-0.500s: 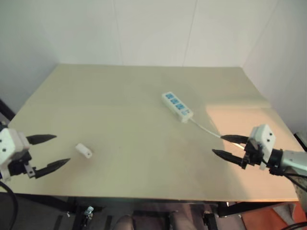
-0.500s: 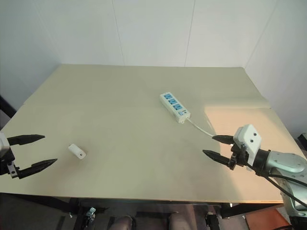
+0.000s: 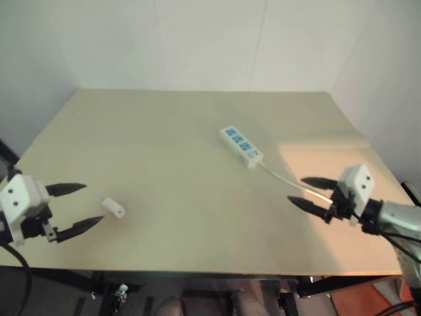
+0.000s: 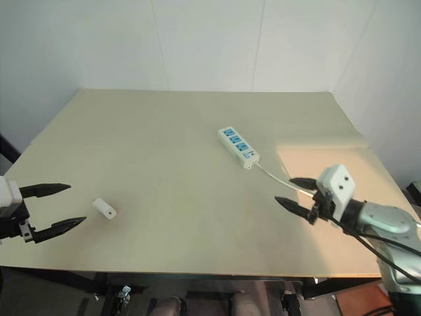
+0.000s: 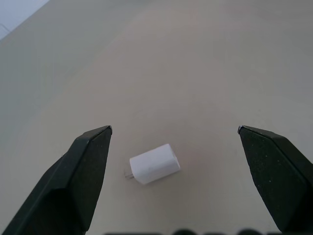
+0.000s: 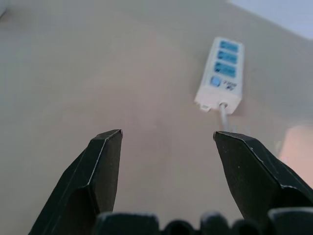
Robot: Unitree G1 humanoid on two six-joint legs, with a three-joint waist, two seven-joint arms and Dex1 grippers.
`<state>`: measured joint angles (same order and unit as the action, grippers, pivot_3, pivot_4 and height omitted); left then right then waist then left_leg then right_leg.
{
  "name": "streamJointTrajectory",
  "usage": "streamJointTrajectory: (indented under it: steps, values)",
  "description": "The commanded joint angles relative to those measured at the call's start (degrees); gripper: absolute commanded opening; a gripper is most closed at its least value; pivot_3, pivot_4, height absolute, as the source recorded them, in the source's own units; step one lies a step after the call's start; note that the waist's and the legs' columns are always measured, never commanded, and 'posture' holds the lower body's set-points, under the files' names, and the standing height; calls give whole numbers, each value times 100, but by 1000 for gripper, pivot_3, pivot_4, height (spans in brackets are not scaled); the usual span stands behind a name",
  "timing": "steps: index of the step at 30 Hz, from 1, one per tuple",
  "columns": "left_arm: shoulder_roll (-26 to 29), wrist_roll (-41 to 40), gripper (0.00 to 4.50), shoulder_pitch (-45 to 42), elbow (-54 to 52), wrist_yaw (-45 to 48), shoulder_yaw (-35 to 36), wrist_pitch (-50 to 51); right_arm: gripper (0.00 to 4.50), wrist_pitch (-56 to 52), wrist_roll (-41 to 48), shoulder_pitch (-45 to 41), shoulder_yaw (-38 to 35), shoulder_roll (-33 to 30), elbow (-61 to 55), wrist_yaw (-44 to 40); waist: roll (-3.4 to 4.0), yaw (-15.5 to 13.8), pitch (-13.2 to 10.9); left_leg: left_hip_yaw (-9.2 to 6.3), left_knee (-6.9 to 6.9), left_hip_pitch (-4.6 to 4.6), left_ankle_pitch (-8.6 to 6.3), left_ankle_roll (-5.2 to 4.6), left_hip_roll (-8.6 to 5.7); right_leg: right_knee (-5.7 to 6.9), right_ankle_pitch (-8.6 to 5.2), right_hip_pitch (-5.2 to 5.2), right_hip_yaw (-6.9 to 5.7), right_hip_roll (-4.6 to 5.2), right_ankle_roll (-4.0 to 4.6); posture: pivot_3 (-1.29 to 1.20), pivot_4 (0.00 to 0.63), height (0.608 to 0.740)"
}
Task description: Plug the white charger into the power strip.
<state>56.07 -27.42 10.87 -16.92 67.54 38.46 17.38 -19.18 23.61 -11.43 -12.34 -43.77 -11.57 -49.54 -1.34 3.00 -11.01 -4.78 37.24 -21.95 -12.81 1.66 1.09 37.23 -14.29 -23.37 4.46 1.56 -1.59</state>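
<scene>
Lower left on the tan table (image 3: 164,151), a small white charger (image 3: 114,207) lies just beyond the released left gripper (image 3: 82,207). Centre-right lies the blue-socketed power strip (image 3: 241,146); the right gripper (image 3: 304,191) is spread, empty.

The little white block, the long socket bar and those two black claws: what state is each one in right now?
Small white rectangular charger: lying on its side on the table, unplugged, not gripped.
Long white power strip with blue sockets: flat on the table, sockets empty.
Left gripper: open, empty, facing the charger.
Right gripper: open, empty, above the strip's thin white cord.
</scene>
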Motion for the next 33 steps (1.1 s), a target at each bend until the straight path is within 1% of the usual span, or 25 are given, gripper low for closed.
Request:
streamJointTrajectory:
  steps: [1,6,8,10,15,18,21,25,28,29,30,31,33]
  values:
    - [32,-107,4500,-186,14,-7,-110,-72,3552,212,-474,-747,469,331,803,334,0,22,0,3,0,3,0,0,0,0,1,0,3,-1,0,0,150,740]
    - [15,-125,4500,-416,67,25,-386,-81,3552,666,-1213,-2150,1058,966,2740,725,1,73,0,14,-5,-16,1,0,-3,2,11,-28,19,-2,0,0,150,740]
    - [4,-131,4500,-480,75,14,-446,-88,3552,845,-1414,-2606,1144,1147,3450,871,1,88,0,22,-5,-33,2,0,-4,6,36,-53,31,-2,29,0,150,740]
    - [2,-130,4500,-564,96,-6,-541,-103,3552,1186,-1679,-3162,1280,1352,4504,1016,1,93,-1,28,-5,-48,2,1,-9,18,42,-77,44,-2,34,0,150,740]
    - [-14,-142,4500,-732,129,-15,-732,-158,3552,1884,-2071,-3970,1355,1619,6384,1317,0,102,-1,36,-7,-42,2,1,-13,33,42,-80,59,-2,34,0,150,740]
    - [-11,-133,4500,-778,155,-17,-782,-190,3552,2136,-2196,-4237,1349,1698,7042,1297,0,114,-1,42,-7,-38,2,0,-14,35,42,-80,66,-3,34,0,150,740]
    - [0,-120,4500,-819,213,-14,-824,-240,2981,2281,-2296,-4396,1375,1759,7437,1189,0,129,-1,45,-7,-35,3,0,-15,39,42,-81,72,-4,34,0,150,740]
    - [5,-97,4500,-895,282,7,-888,-309,1580,2346,-2429,-4485,1420,1873,7727,1130,-1,164,0,49,-7,-27,3,0,-13,44,43,-78,80,-9,32,0,150,740]
    - [-5,-108,4500,-905,293,5,-933,-352,448,2486,-2425,-4427,1436,1941,7620,875,-2,223,0,49,-7,-26,3,0,-13,46,43,-77,82,-9,32,0,150,740]
    - [-8,-110,4500,-903,292,3,-943,-360,133,2534,-2423,-4399,1445,1955,7574,800,-2,239,0,49,-7,-26,3,0,-12,46,43,-77,82,-10,32,0,150,740]
    - [-14,-112,4500,-895,289,3,-950,-369,29,2572,-2419,-4347,1465,1971,7480,682,-2,255,0,49,-7,-26,3,0,-12,46,43,-77,82,-10,32,0,150,740]
    - [-16,-115,4500,-890,287,3,-955,-373,29,2594,-2420,-4315,1471,1981,7421,603,-2,258,0,49,-7,-27,3,0,-12,47,43,-78,82,-10,32,0,150,740]
    - [-16,-122,4500,-886,292,14,-966,-388,29,2741,-2341,-4051,1541,2008,6950,115,-2,279,0,49,-7,-27,3,0,-11,47,43,-79,83,-11,32,0,150,740]
